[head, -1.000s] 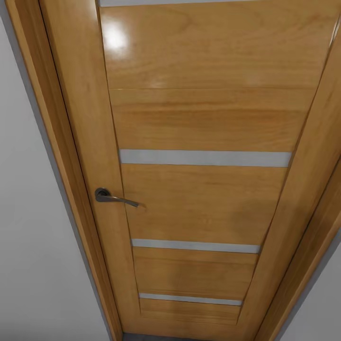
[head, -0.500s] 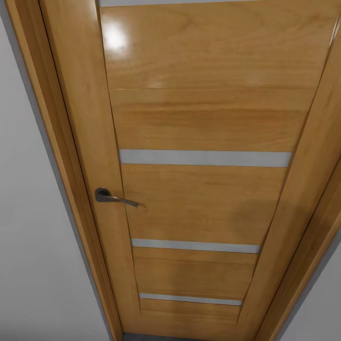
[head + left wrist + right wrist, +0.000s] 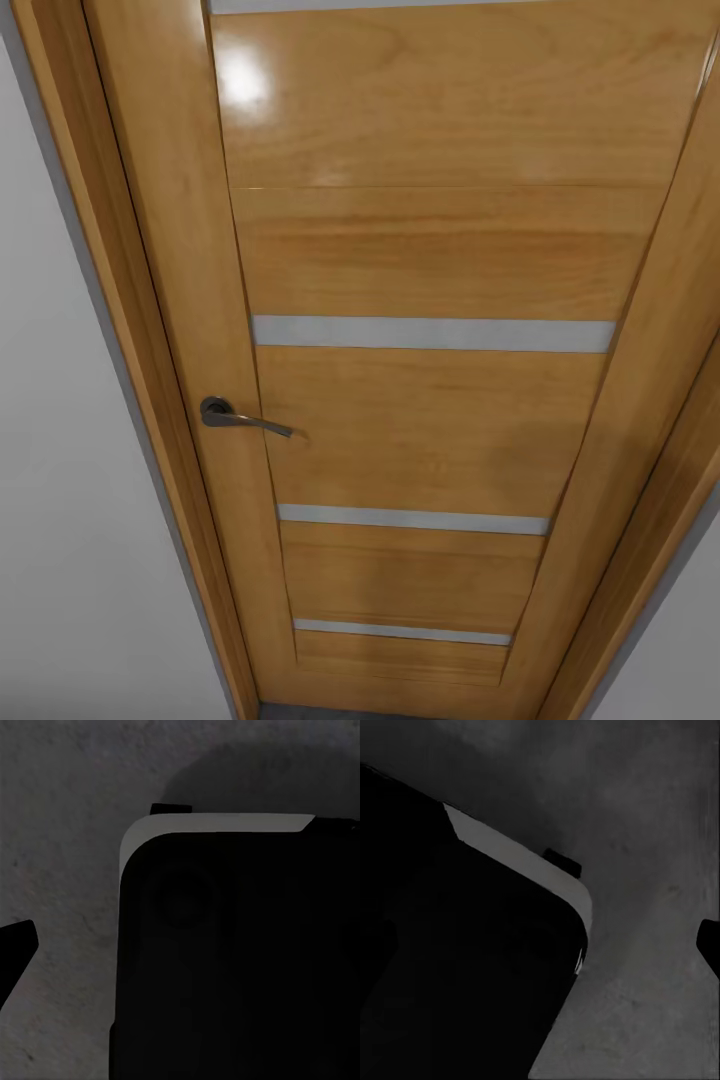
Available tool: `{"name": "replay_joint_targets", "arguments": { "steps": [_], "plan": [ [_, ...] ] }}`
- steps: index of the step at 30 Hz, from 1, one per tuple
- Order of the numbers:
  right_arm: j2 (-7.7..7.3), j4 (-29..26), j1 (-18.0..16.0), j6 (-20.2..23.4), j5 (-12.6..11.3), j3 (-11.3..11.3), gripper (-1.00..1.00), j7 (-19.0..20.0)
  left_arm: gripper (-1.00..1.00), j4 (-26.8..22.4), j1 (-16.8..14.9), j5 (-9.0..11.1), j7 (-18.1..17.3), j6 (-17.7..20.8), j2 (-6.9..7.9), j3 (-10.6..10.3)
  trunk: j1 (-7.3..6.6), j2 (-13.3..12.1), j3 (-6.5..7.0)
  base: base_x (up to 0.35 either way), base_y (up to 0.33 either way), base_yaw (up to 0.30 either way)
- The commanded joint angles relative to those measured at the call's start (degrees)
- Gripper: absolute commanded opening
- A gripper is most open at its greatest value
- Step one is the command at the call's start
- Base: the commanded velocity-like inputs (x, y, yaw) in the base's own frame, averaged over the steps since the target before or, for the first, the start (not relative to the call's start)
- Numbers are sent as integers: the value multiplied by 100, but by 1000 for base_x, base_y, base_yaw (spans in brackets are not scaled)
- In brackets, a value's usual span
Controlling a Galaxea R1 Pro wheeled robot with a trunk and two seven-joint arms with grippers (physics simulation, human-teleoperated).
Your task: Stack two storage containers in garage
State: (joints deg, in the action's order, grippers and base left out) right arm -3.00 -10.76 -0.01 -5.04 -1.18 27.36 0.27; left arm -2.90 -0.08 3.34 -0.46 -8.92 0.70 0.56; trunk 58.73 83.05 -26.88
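Observation:
Both storage containers are out of view. Close ahead in the head view stands the garage's orange-brown wooden door (image 3: 430, 250), closed, with frosted strips (image 3: 430, 334) across it. The dark grey concrete floor (image 3: 67, 810) lies below both wrist cameras. One black fingertip (image 3: 16, 945) of the left gripper pokes in at the picture's edge, far from the middle, with nothing beside it. A black fingertip (image 3: 709, 945) of the right gripper sits likewise at the edge over bare floor (image 3: 645, 832). Both grippers hang open and empty.
A dark metal lever handle (image 3: 235, 415) is on the door's left side. White walls (image 3: 60, 500) flank the wooden frame (image 3: 130, 330). My own black base with its pale rim (image 3: 217, 821) shows under each wrist camera, also as a black base (image 3: 457, 960) in the right wrist view.

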Motion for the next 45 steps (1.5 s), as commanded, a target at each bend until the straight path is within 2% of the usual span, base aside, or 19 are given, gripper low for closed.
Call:
{"name": "replay_joint_targets", "arguments": {
  "steps": [1,4,5,7,9,10,11,12,13,14,20,23,27,34,39,45],
  "plan": [
    [-44,-87,-1,12,-34,20,100,8,100,-1,-1,35,-5,-13,0,2,0,3,-5,0,0,0],
    [-200,-457,-6,233,-209,22,100,25,100,-1,-1,35,-4,-13,0,1,0,3,-5,0,0,0],
    [-313,-788,-7,470,-354,23,100,36,100,-1,-1,35,-4,-13,0,-1,0,3,-5,0,0,0],
    [-413,-1062,-8,619,-413,24,100,51,100,-1,-1,35,-5,-13,0,1,0,3,-5,0,0,0],
    [-598,-1429,-8,778,-454,21,100,105,100,-1,-1,35,-6,-13,0,4,0,3,-5,0,0,0],
    [-645,-1515,-8,813,-463,20,100,124,100,-1,-1,35,-6,-13,0,4,0,3,-5,0,0,0],
    [-771,-1750,-8,910,-503,18,100,183,100,-1,-1,35,-6,-12,0,5,0,3,-5,0,0,0],
    [-808,-1821,-8,941,-526,17,100,203,100,-1,-1,35,-6,-12,0,5,0,3,-5,0,0,0],
    [-884,-1956,-8,1001,-588,17,100,237,100,-1,-1,35,-3,-11,0,5,0,3,-5,0,0,0],
    [-1029,-2171,-8,1089,-734,16,100,294,100,-1,-1,35,-5,-11,0,4,0,3,-5,0,0,0],
    [-1359,-2532,-103,1163,-928,15,100,592,100,-1,-1,35,-2,-11,0,5,0,3,-5,0,0,0],
    [-1406,-2564,-230,1178,-946,11,100,807,100,-1,-1,35,-5,-9,0,5,0,3,-5,0,0,0],
    [-1475,-2578,-528,1489,-978,0,100,1239,100,-1,-1,35,-4,-10,0,5,0,3,-5,0,0,0],
    [-1497,-2580,-1079,1807,-1319,-2,100,1783,100,-1,-1,35,0,-12,0,5,0,3,-5,0,0,0],
    [-1484,-2580,-1406,2034,-1369,-2,100,1939,100,-1,-1,35,-3,-10,0,5,0,3,-5,0,0,0],
    [-1437,-2586,-1722,2111,-1375,5,100,1994,100,-1,-1,35,-5,-9,0,5,0,3,-5,0,0,0]
  ]
}}
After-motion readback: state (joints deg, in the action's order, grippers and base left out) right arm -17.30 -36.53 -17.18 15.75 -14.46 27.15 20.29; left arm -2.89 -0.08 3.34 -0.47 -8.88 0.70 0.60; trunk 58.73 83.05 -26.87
